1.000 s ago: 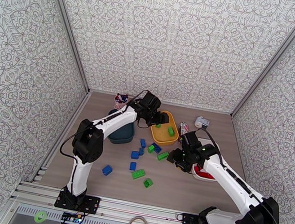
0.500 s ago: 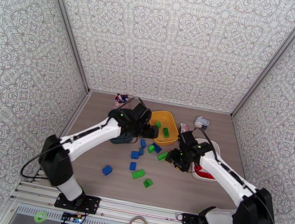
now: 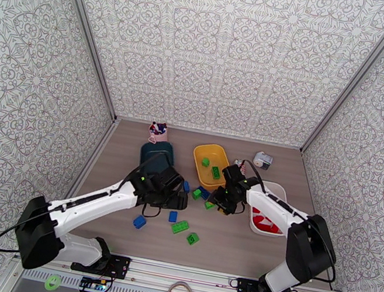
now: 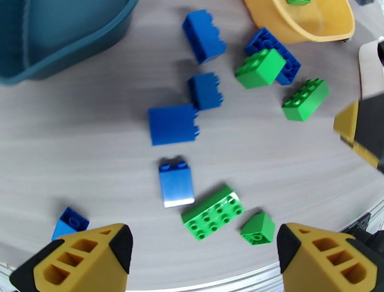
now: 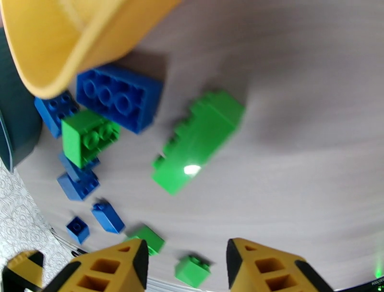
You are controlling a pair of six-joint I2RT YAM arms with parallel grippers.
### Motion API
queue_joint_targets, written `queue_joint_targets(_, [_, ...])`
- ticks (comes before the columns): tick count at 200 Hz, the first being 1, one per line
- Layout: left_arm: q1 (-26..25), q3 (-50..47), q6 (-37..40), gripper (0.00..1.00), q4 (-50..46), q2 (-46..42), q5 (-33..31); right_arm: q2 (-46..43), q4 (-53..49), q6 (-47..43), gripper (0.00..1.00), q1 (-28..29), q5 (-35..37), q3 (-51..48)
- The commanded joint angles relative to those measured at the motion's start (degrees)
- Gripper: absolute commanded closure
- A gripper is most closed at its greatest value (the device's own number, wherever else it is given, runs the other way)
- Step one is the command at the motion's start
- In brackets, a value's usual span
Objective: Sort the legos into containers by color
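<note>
Loose blue and green legos lie mid-table: a blue brick [image 4: 172, 124], a pale blue one [image 4: 176, 185], a flat green one [image 4: 212, 212] and a small green one [image 4: 258, 229]. My left gripper [image 3: 175, 201] hovers open over them, nothing between its fingers [image 4: 77, 259]. My right gripper [image 3: 219, 199] is open just short of a long green brick [image 5: 199, 139], beside a blue brick [image 5: 120, 103]. The yellow bin [image 3: 197, 165] holds two green bricks. The teal bin [image 3: 157, 152] sits at the left. The white bin [image 3: 279, 189] holds red bricks [image 3: 262, 221].
A pink-and-navy toy [image 3: 159, 131] stands behind the teal bin. A white-grey gadget [image 3: 262, 159] sits behind the white bin, and a patterned packet [image 3: 240, 165] between the yellow and white bins. A lone blue brick [image 3: 139, 222] lies front left. Patterned walls close in three sides.
My left arm has swung back from the yellow bin and come down over the loose bricks. My right gripper has moved left, toward the green brick by the yellow bin.
</note>
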Motion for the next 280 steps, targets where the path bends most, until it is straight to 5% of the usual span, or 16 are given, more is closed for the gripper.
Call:
queue_joint_targets(1, [-0.79,-1.7,-3.25,0.15,-0.16,-1.73,-2.08,2.02,0.97,3.21,0.51,-0.33,0.56,2.94])
queue_joint_targets(191, [-0.31,-5.26,-3.78,0.15,-1.35,-6.4,-2.03,10.42,1.0,7.8,0.53,-0.35,5.51,6.08])
queue_joint_targets(280, [0.45,-3.34,-2.57,0.15,0.19,-3.59,-1.04,10.28,1.33,6.49,0.66,-0.3,7.1,2.77])
